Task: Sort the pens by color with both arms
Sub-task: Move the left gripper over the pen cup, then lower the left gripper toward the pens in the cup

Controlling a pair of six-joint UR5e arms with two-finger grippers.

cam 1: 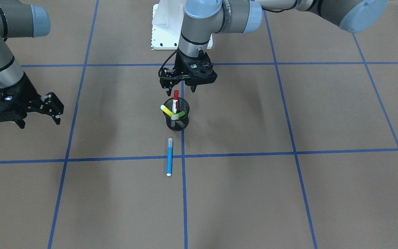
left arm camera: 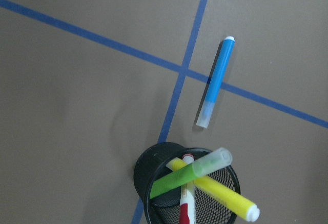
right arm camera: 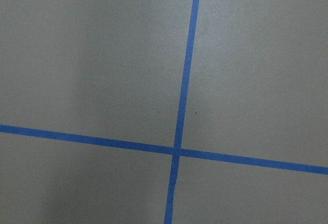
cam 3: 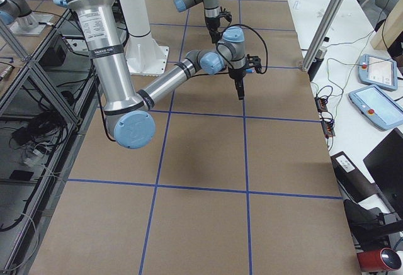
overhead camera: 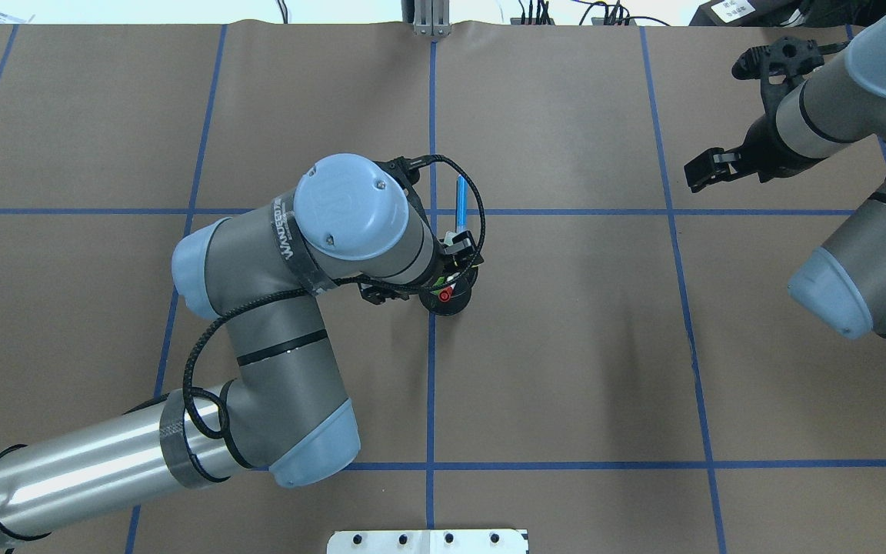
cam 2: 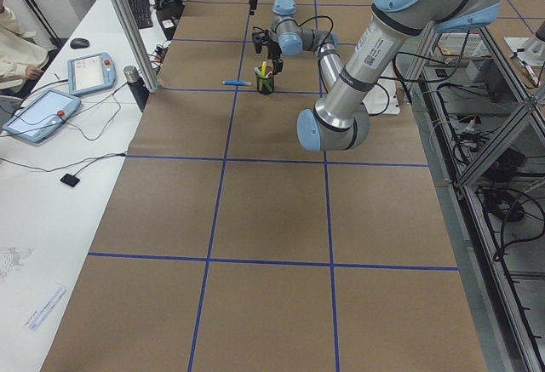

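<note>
front cam: left gripper (cam 1: 181, 89) hangs right over the black mesh cup (cam 1: 177, 121), jaws apart w/ the red-capped pen (cam 1: 175, 100) poking up between them – not clamped yet. i'd say it's lining up to pluck that one, prob. because it stands tallest and most upright. yellow pen (cam 1: 166, 110) and green pen (cam 1: 178, 115) lean crossed inside the cup. blue pen (cam 1: 169, 157) lies flat on the table near the cup, operator side, just beside a tape line; looks already taken out. right gripper (cam 1: 39, 119) sits well off to the side, jaws wide, holding nothing, likely so it doesn't crowd the cup. overhead: left wrist hides most of the cup, only the red cap and blue pen show. left-end cam: cup and blue pen small and far – adds nothing on the jaws. right-end cam: cup too small to make out. left wrist cam: looks down into the cup, 3 pens in it, blue one apart on the table. right wrist cam: just bare surface & crossing tape. surface is brown paper (cam 1: 288, 207) w/ a blue tape grid (cam 1: 240, 153). beside it a white bench w/ teach pendants (cam 2: 89, 70), cables, alu posts, a person's sleeve (cam 2: 13, 48) at the edge.
</note>
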